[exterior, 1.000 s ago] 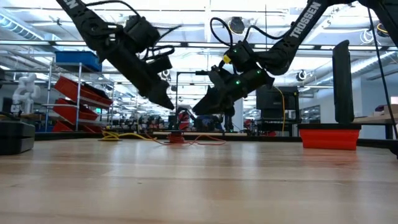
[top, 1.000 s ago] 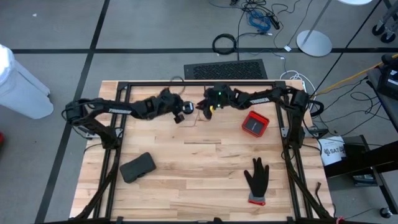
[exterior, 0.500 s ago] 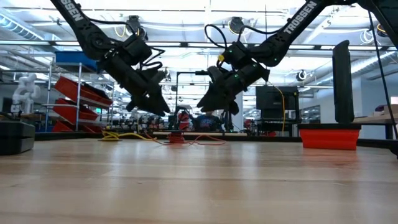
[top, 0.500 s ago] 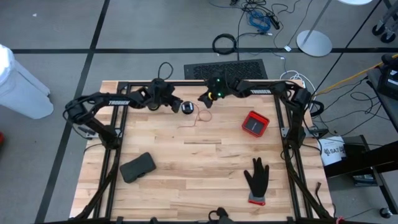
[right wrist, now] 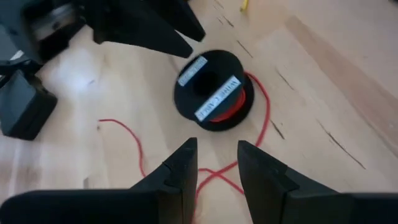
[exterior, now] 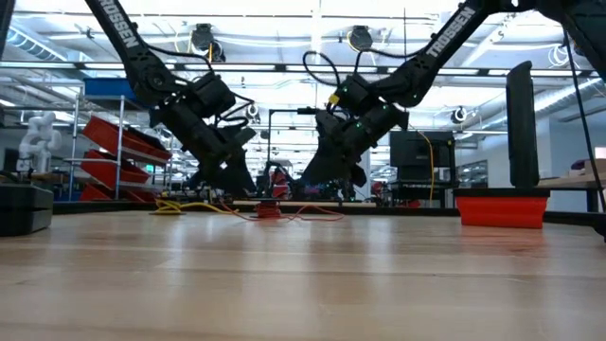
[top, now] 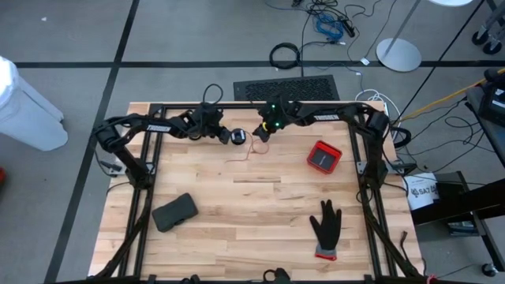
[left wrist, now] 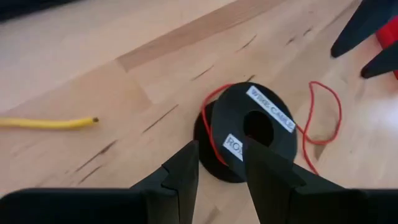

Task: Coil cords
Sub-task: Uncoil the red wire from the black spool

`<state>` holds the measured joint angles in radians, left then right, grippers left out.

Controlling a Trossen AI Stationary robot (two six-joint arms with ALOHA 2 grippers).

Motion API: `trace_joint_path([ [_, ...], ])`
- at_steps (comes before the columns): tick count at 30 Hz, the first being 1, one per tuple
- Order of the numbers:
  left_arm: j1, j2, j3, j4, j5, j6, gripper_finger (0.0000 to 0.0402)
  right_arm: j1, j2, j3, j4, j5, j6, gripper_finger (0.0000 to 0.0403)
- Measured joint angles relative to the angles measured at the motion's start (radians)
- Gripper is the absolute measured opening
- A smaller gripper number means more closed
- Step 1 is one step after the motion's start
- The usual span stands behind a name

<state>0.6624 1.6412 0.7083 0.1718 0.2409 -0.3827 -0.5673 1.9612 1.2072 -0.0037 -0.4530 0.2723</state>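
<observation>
Plainly, "WIRE CABLE" labels mark the spool (left wrist: pixel 249 140) of red cord (right wrist: pixel 261 118), flanked by empty, slightly spread left jaws and right jaws.

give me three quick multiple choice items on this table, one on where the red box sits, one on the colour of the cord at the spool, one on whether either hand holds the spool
1. Where is the red box?
A. table's right half, between spool and glove
B. left edge beside the black pad
C. on the floor

2. What colour is the cord around the spool?
A. blue
B. red
C. white

3. What state are the two hands in?
A. left hand grips the spool
B. right hand grips the spool
C. both open and empty

Key: 1 A, it lies right of the spool, above the glove in the high view. 2 B, red loops lie around it. 3 C, the left hand and right hand show gaps, with the spool on the table.
</observation>
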Motion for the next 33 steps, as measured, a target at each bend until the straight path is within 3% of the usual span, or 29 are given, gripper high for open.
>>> trace_joint_path([
  [8, -0.003, 0.068, 0.043, 0.002, 0.027, -0.03, 0.013, -0.009, 0.038, 0.0, 0.015, -0.025, 0.014, 0.0102],
  [13, -0.012, 0.123, 0.082, 0.011, 0.113, -0.032, 0.013, -0.011, 0.038, 0.0, 0.038, -0.026, 0.02, 0.0102],
  [33, -0.088, 0.239, 0.171, 0.139, 0.117, -0.083, 0.013, -0.03, 0.045, -0.002, -0.017, -0.026, -0.035, 0.0102],
])
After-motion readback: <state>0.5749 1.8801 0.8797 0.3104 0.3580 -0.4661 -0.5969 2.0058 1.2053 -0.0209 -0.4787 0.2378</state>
